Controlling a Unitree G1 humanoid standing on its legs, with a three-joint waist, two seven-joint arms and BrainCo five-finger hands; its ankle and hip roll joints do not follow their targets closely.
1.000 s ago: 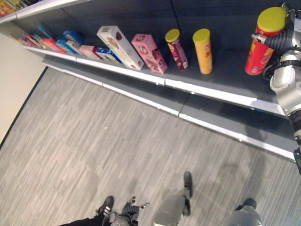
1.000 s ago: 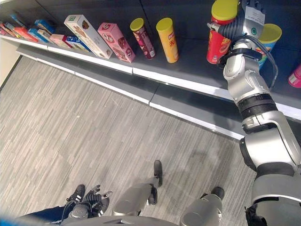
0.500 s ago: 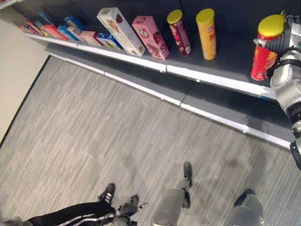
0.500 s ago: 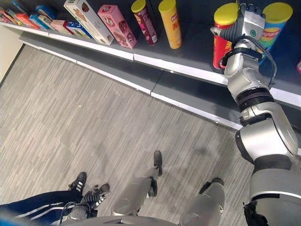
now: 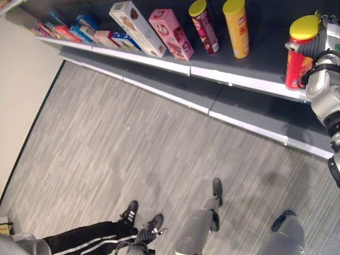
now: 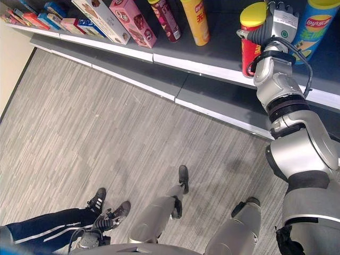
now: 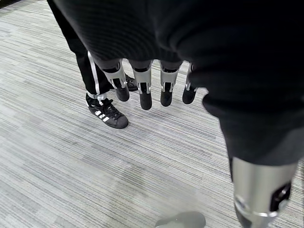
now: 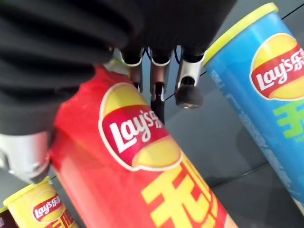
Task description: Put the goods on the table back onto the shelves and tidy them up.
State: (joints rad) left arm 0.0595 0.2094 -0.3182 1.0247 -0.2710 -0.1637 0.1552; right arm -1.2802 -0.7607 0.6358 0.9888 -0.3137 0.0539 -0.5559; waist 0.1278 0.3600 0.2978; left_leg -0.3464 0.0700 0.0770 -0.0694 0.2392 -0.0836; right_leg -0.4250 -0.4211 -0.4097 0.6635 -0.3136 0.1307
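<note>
Floor: grey wood-grain planks [image 5: 122, 138] run from a pale wall [image 5: 21, 95] on the left up to the foot of a long dark shelf [image 5: 249, 82] with silver front edges.
Person: a leg in black striped trousers [image 5: 85, 241] and black sneakers [image 5: 129, 212] stands on the floor at lower left.
Left hand: the left hand [image 7: 147, 85] hangs low beside the person's shoes, fingers straight and loose, holding nothing.
Shelf, left end: a row of small flat boxes [image 5: 79, 33] lies along the shelf's front edge.
Shelf, middle: a tall white box [image 5: 135, 27] and a pink box [image 5: 171, 33] stand side by side, then a maroon can [image 5: 203, 25] and a yellow can [image 5: 237, 27], each yellow-lidded, a little apart.
Red can: the red can [image 6: 251, 37] with its yellow lid is held upright just above the shelf near the front edge, long axis vertical, lid up.
Right hand: the right hand [image 6: 272, 25] wraps the red can's upper part, fingers curled round its far side and thumb on the near side.
Shelf, right end: a blue can [image 6: 317, 24] stands upright just beside the red one, a narrow gap between them.
</note>
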